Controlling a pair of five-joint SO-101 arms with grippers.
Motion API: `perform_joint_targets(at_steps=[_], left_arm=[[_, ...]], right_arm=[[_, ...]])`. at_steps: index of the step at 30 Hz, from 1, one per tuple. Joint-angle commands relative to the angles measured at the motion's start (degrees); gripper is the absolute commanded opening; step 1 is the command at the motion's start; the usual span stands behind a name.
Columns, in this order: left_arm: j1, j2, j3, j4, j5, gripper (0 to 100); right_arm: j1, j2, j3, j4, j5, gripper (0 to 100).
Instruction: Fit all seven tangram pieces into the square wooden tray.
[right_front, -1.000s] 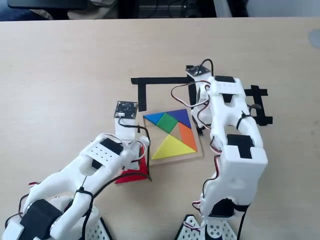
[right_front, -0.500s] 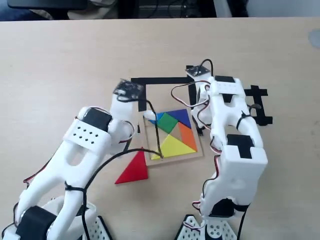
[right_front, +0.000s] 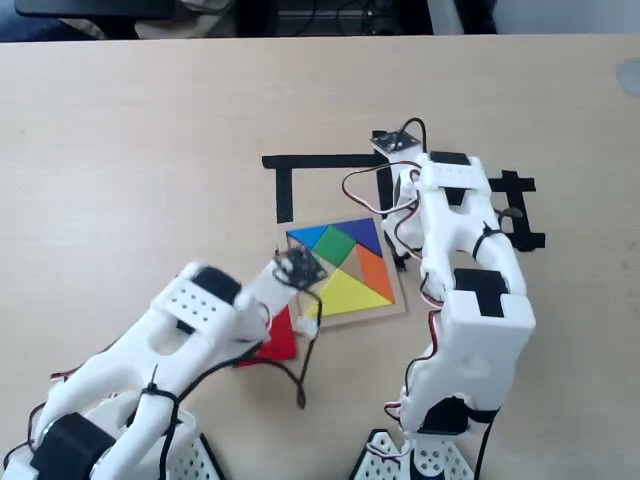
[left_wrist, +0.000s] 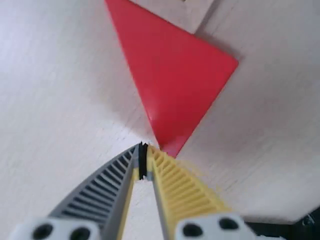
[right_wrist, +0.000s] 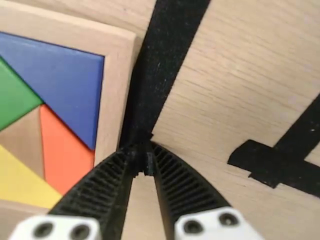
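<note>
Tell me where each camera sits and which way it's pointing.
High view: fixed above the table, looking down on the left arm, right arm, tray and red triangle.
Left wrist view: on the left arm's wrist, looking along the shut left gripper at the red triangle.
Right wrist view: on the right arm's wrist, looking past the shut right gripper at the tray's rim and black tape.
Shared: high and left wrist views, the red triangle.

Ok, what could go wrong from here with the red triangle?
The left gripper is shut with its tips at a corner of the red triangle, so it may push the piece, not grip it. The triangle lies close by the tray, so a shove could nudge the tray.
</note>
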Motion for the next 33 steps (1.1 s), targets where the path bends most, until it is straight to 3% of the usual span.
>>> perform_joint_targets(at_steps=[1,4,8,12,14,16,19,25,33], left_arm=[[0.8,-1.6,3.3,-6.2,3.8,3],[3.2,-3.1,3.6,-7.6,7.9,3],[7.6,-15.9,5.8,-7.8,11.7,3],[7.9,-33.9,13.5,-7.9,10.5,3],[7.8,-41.9,18.3,-7.7,4.9,4],[7.7,-48.0,21.8,-6.9,2.7,11],[6.1,-52.5,23.2,-4.9,5.5,18],[6.9,-46.8,22.5,-4.8,2.5,19],[9.9,-23.6,13.7,-10.4,3.0,18]], right_arm=[[-0.4,0.0,-0.4,0.5,0.2,1.1],[-0.3,-0.1,-0.4,0.5,0.2,1.1],[-0.3,-0.1,-0.5,0.5,0.2,1.1],[-0.3,0.0,-0.5,0.5,0.2,1.1],[-0.4,0.0,-0.6,0.5,0.2,1.1],[-0.4,0.1,-0.6,0.5,0.2,1.1],[-0.4,0.1,-0.6,0.5,0.2,1.1],[-0.4,0.1,-0.6,0.5,0.2,1.1],[-0.4,0.0,-0.5,0.5,0.3,1.1]])
